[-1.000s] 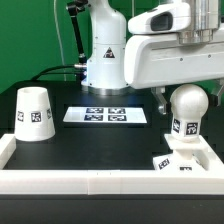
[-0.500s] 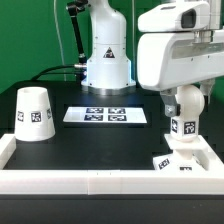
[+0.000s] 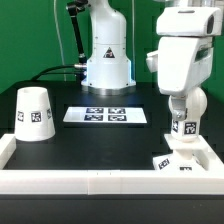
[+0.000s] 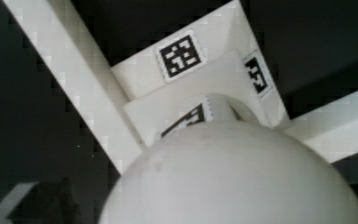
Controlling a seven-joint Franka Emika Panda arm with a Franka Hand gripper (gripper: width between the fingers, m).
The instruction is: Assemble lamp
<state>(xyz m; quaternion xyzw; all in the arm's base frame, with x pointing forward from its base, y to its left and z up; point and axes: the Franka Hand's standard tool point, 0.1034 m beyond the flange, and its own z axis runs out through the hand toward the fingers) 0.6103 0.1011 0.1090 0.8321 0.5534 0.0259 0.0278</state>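
Observation:
The ball-shaped bulb (image 3: 194,108) stands upright on the flat square base (image 3: 176,161) at the exterior view's right, close to the white rim. My gripper (image 3: 184,104) is down over the bulb's upper part and is open around it; its fingers are hidden. In the wrist view the bulb (image 4: 220,175) fills the near part of the picture, with the tagged base (image 4: 202,88) beyond it. The tapered shade (image 3: 34,113) stands alone on the black table at the exterior view's left.
The marker board (image 3: 106,115) lies in the middle of the table. A white raised rim (image 3: 80,181) runs along the front and sides. The robot's base (image 3: 107,55) stands at the back with cables beside it.
My wrist has turned over the bulb, so the hand now shows narrower. The bulb's tag has stayed in place. The shade has not moved.

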